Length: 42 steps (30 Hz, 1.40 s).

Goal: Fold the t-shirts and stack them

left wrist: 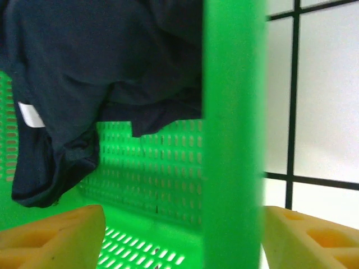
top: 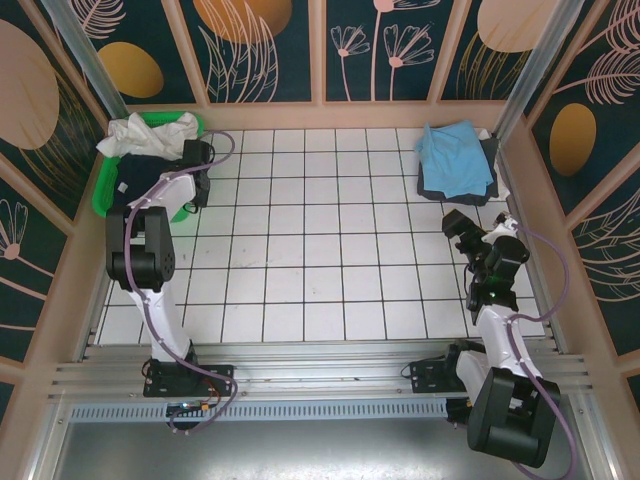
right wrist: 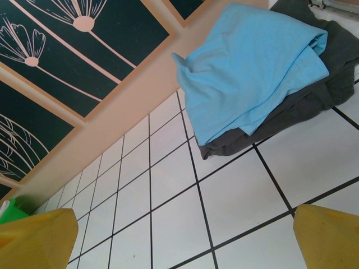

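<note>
We see the left gripper point(left wrist: 182, 224) spread astride the wall of the green basket point(left wrist: 233, 112), holding nothing, likely going for the dark navy shirt point(left wrist: 84, 84) inside, while the right gripper point(right wrist: 185, 241) waits wide and empty, facing the light blue shirt point(right wrist: 247, 73) stacked on the dark grey shirt point(right wrist: 325, 84).

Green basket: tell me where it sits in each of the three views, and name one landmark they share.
Top external: the green basket sits at the far left corner of the tiled tabletop.
Left wrist: its rim runs up the middle, with its mesh wall and a dark navy shirt to the left.
Right wrist: a small green sliver at the lower left edge, probably the basket.
Shared landmark: the white tabletop with black grid lines.
</note>
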Available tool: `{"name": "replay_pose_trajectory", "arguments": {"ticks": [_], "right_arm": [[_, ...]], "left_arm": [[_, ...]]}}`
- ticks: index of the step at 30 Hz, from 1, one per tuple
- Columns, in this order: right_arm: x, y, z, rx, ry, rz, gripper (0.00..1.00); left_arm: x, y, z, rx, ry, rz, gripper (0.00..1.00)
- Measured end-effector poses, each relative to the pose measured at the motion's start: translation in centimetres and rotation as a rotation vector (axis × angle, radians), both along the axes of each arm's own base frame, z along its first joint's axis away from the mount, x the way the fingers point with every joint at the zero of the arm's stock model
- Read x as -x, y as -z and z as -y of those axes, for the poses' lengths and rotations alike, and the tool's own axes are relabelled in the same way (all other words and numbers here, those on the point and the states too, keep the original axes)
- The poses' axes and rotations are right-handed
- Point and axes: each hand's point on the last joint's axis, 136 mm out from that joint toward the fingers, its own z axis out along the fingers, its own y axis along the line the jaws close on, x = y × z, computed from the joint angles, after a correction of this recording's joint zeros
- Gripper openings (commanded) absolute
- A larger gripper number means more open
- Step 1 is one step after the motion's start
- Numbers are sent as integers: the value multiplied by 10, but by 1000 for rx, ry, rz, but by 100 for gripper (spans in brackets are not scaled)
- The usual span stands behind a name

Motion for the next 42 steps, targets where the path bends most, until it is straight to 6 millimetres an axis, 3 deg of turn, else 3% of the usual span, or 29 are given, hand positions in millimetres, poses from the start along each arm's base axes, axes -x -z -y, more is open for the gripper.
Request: {"name": "replay_pose_trajectory", "arguments": {"ticks": [4, 14, 21, 26, 31, 35, 38, 42], "right_arm": [[0, 0, 0, 3, -1, 1, 99], [-1, -4, -1, 5, -5, 15, 99], [-1, -5, -2, 5, -12, 22, 99], [-1, -6, -4, 3, -24, 24, 99], [0, -7, -5, 3, -31, 29, 97], [2, -13, -8, 10, -44, 48, 94], [2, -13, -13, 25, -64, 51, 94], [0, -8, -25, 45, -102, 30, 93]], "left_arm": [[3, -10, -4, 4, -56, 34, 75], [27, -7, -18, -25, -213, 17, 81], [26, -10, -5, 78, -221, 31, 85], [10, -38, 18, 260, -200, 148, 98], [-9, -86, 22, 365, -246, 322, 98], [-31, -126, -2, 452, -334, 473, 95], [-48, -143, -45, 520, -421, 579, 92], [-75, -133, -97, 560, -509, 631, 91]]}}
